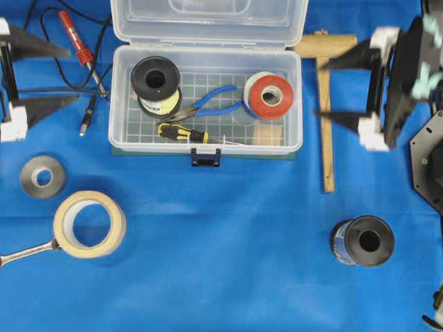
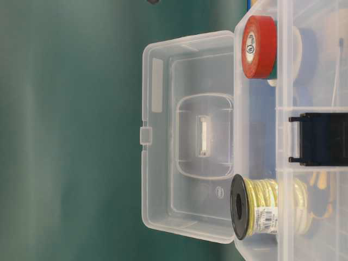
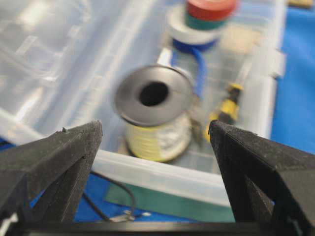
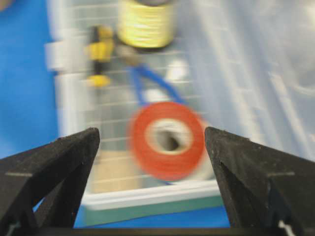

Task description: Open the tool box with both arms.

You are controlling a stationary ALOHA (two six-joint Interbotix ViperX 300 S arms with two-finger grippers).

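The clear tool box (image 1: 116, 97) stands open at the back middle, its lid (image 1: 208, 21) tilted up behind it and its dark latch (image 1: 205, 158) hanging at the front. The table-level view shows the raised lid (image 2: 185, 136). Inside lie a black spool of yellow wire (image 1: 156, 84), blue pliers (image 1: 214, 100), a screwdriver (image 1: 181, 133) and red tape (image 1: 268, 95). My left gripper (image 1: 73, 75) is open and empty, left of the box, apart from it (image 3: 155, 128). My right gripper (image 1: 324, 88) is open and empty, just right of the box (image 4: 151, 132).
A masking tape roll (image 1: 90, 223), a wrench (image 1: 24, 254) and a grey ring (image 1: 43, 177) lie front left. A black spool (image 1: 363, 241) stands front right. A wooden mallet (image 1: 325, 111) lies under my right gripper. A red probe (image 1: 76, 38) with cables lies back left.
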